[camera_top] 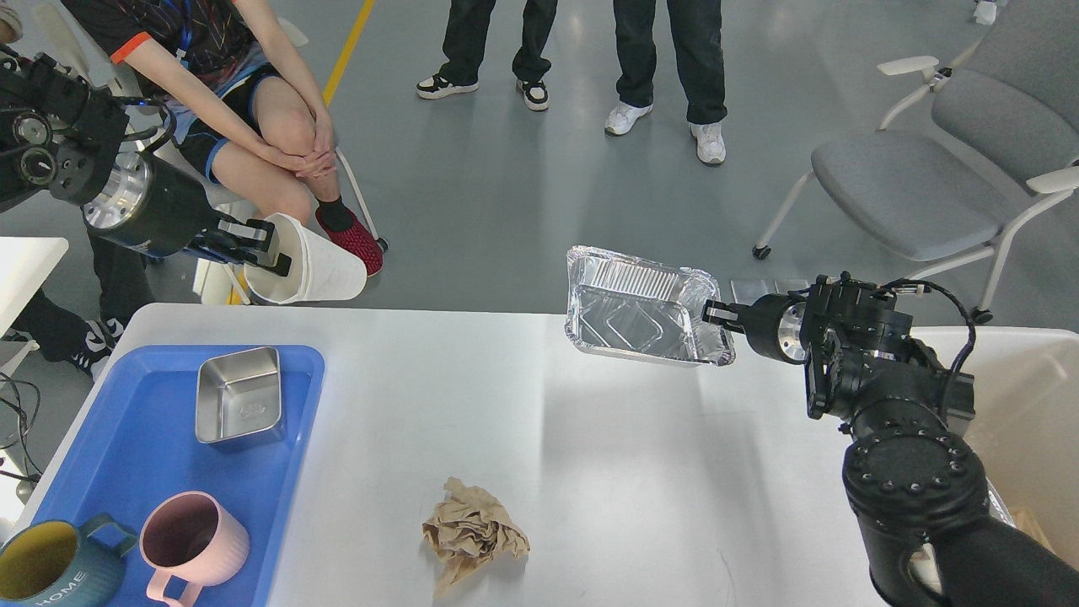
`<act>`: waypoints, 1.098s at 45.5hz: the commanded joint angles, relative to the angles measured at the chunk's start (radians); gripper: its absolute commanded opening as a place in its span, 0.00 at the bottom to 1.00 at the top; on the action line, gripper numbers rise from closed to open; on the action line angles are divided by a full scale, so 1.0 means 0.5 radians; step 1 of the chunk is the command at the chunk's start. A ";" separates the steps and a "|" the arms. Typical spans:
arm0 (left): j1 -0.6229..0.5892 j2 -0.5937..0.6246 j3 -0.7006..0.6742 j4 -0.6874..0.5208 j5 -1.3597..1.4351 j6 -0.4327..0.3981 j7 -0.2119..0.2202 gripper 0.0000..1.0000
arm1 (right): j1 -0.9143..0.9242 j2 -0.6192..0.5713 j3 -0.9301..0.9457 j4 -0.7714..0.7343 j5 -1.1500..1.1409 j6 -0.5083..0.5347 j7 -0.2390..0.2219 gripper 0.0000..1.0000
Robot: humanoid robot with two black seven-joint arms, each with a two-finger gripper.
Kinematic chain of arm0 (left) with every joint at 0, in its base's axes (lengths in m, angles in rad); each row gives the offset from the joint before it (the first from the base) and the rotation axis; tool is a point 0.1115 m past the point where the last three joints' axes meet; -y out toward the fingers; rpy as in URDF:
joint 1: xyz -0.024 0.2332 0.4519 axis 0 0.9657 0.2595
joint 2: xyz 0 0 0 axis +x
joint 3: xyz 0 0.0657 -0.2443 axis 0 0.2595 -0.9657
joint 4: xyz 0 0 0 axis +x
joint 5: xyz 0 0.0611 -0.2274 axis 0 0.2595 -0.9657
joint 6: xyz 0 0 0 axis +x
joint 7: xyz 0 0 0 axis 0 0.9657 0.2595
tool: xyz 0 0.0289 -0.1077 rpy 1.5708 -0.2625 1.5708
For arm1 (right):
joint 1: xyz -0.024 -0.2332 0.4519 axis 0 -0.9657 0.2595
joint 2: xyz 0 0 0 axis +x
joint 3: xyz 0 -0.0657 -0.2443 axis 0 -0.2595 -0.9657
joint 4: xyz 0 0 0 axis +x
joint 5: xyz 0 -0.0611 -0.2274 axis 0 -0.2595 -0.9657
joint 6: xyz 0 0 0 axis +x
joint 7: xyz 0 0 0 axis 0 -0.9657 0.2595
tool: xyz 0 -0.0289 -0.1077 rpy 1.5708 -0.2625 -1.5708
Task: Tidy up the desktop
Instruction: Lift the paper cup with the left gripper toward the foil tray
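Observation:
The white desktop fills the lower half of the head view. High at the upper left, my left gripper is shut on the rim of a white paper cup, which lies on its side in the air beyond the table's far left corner. At the right, my right gripper is shut on the edge of an empty foil tray, held tilted above the far edge. A crumpled brown paper ball lies on the desktop near the front.
A blue tray at the left holds a steel square dish, a pink mug and a dark teal mug. An off-white bin stands at the right edge. People and chairs are beyond the table.

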 commanded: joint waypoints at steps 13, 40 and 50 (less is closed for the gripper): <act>-0.031 -0.022 -0.008 0.004 -0.003 -0.008 0.000 0.04 | 0.000 0.000 0.000 0.000 0.000 -0.001 0.000 0.00; -0.049 -0.445 -0.118 0.175 -0.040 0.068 -0.003 0.04 | -0.003 0.000 0.000 0.000 -0.003 -0.004 0.000 0.00; -0.034 -0.730 -0.235 0.362 -0.046 0.068 -0.003 0.04 | 0.000 0.003 0.000 0.000 -0.003 -0.004 0.000 0.00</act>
